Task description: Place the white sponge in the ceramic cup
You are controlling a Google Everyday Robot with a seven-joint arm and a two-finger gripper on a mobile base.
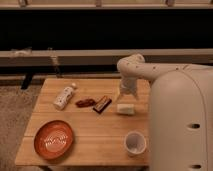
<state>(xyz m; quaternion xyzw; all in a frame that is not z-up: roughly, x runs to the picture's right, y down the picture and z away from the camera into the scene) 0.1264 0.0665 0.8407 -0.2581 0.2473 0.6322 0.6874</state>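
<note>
Dark wall and a long pale rail at the back, carpet off to the side, and in the middle a wooden desk (pixel 95 131) carrying everything that matters. The arm (pixel 145 69) reaches in from the big white robot body (pixel 181 125) and bends down, and the tool (pixel 125 95) hangs right above the white sponge (pixel 126 109), several centimetres clear of it and not touching. The tool is apart, not clamped on the sponge.

Here's the key relation: the sponge lies flat on the desk directly beneath the tool, its long axis running side to side across the picture, parallel to the desk's front edge. So the approach looks like a straight drop, nothing sideways needed.

The ceramic cup (pixel 135 143) stands upright nearer the camera, near the front edge, close to the robot body. Between sponge and cup, bare wood only, so the carry looks unobstructed.

Just beside the sponge, toward the picture's left, lies a brown bar (pixel 102 104), then a red packet (pixel 85 102), then a white bottle (pixel 65 96) on its side. An orange plate (pixel 54 140) sits well apart at the front left of the picture. The bar is the nearest neighbour to mind.
</note>
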